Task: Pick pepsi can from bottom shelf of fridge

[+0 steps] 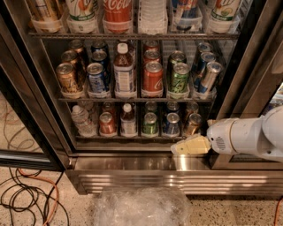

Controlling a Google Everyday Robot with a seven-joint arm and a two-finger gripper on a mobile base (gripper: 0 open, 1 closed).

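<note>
Cream claw (177, 149) low at the fridge (132, 178) front, clear of the cans.
Spread: cannot tell. Pepsi can (171, 125) sits up-left on bottom shelf (132, 138), green can (150, 125) beside it.

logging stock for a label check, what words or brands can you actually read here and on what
"Coca-Cola", white script, partly cut off by the frame's top: on the red can on the top rack.
red can, middle rack: white script, too blurred to read.
pepsi can, bottom shelf: mark too small to read.
All other cans and bottles: unreadable.
gripper, low in front of the fridge, just below and right of the pepsi can: no text.
</note>
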